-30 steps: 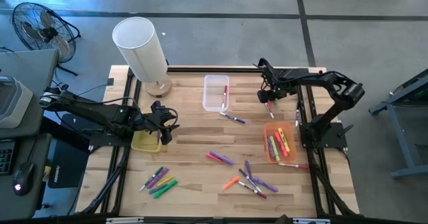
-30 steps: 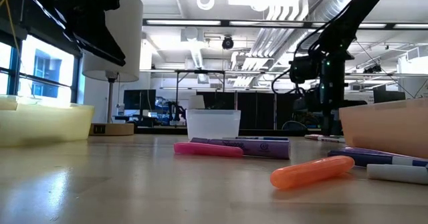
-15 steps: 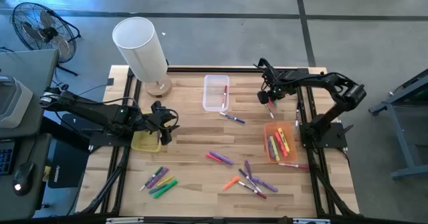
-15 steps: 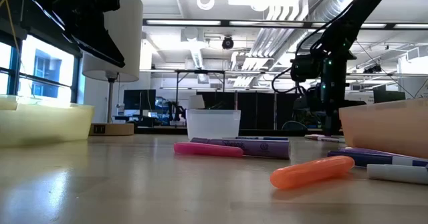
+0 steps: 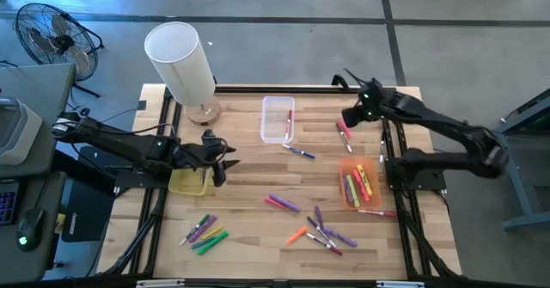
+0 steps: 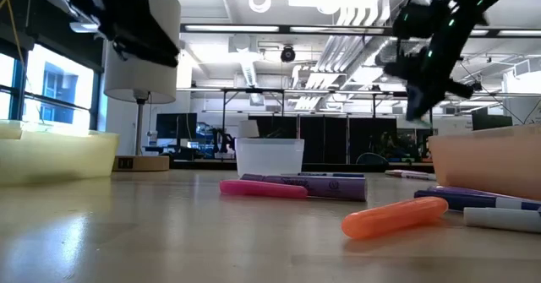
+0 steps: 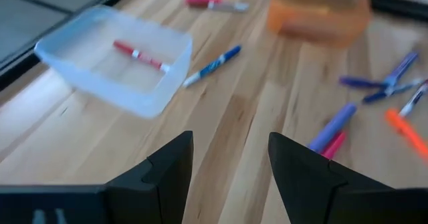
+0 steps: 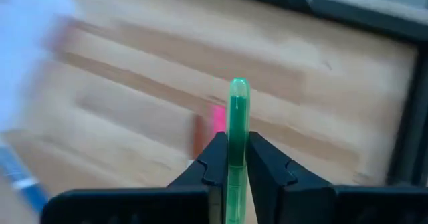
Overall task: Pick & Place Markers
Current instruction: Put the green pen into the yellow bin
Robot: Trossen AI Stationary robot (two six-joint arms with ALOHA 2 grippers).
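My right gripper (image 5: pixel 351 116) hangs above the table's far right part, shut on a green marker (image 8: pixel 238 110). Under it, a pink and a red marker (image 5: pixel 344 134) lie on the wood. Other markers lie loose: a blue one (image 5: pixel 299 152), a pink and purple pair (image 5: pixel 282 204), a cluster (image 5: pixel 322 232) at the near right and another (image 5: pixel 204 230) at the near left. A red marker (image 7: pixel 140 55) lies in the clear bin (image 5: pixel 278 119). Several lie in the orange bin (image 5: pixel 357 181). My left gripper (image 5: pixel 222 159) stands open and holds nothing, above the wood beside the yellow bin (image 5: pixel 186 181). My right gripper pinches the green marker's shaft (image 8: pixel 232 150) between its two fingers. The marker lies along the fingers, and its rounded end (image 8: pixel 239 87) sticks out past the tips. The fingers slant downward, and the marker is lifted clear of the table.
A white lamp (image 5: pixel 180 60) stands on a wooden foot (image 5: pixel 204 112) at the table's far left. Bare wood lies in the middle between the bins. A fan (image 5: pixel 47 30) stands on the floor beyond the far left corner.
My right gripper has risen from just above the wood near the pink and red markers and has tipped to a flatter slant. My left gripper has tipped its fingers upward a little in place.
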